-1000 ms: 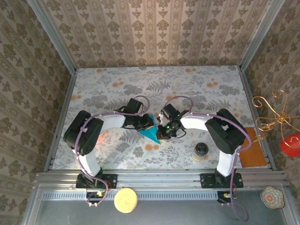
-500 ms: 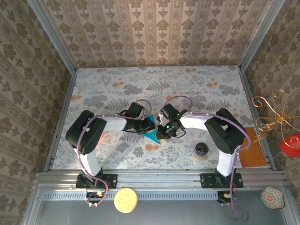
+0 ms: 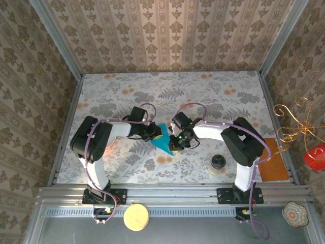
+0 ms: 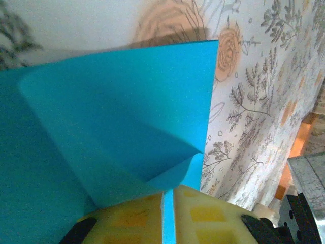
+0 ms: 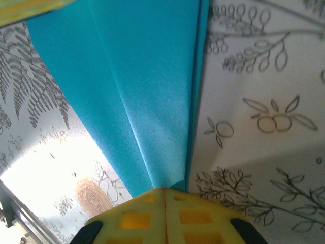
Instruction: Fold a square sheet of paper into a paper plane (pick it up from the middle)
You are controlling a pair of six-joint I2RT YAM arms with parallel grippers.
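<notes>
A floral-printed table [image 3: 213, 101] sits inside patterned walls. At its middle lies the teal paper [image 3: 164, 143], between the two arms and lifted partly off the cloth. It is already a tapering, pointed shape rather than a flat square.

In the left wrist view the paper [image 4: 117, 117] bows into a soft cone with one flap curling over. A thin edge of it runs down between the yellow pads of the left pincer [image 4: 167, 206], which is clenched on it. In the right wrist view the paper [image 5: 137, 76] shows a long straight crease running into the right pincer [image 5: 165, 195], whose pads are pressed together on the narrow end.

Against the earlier overhead frames, the left arm's elbow has swung out to the left and its pincer [image 3: 155, 133] has pulled slightly that way. The right pincer [image 3: 175, 143] has hardly moved, and the paper's outline is much the same. I judge this a small tensioning or re-angling of a fold in progress, with the plane only partly formed.

An orange-brown sheet [image 3: 269, 162] lies well apart at the right edge.
</notes>
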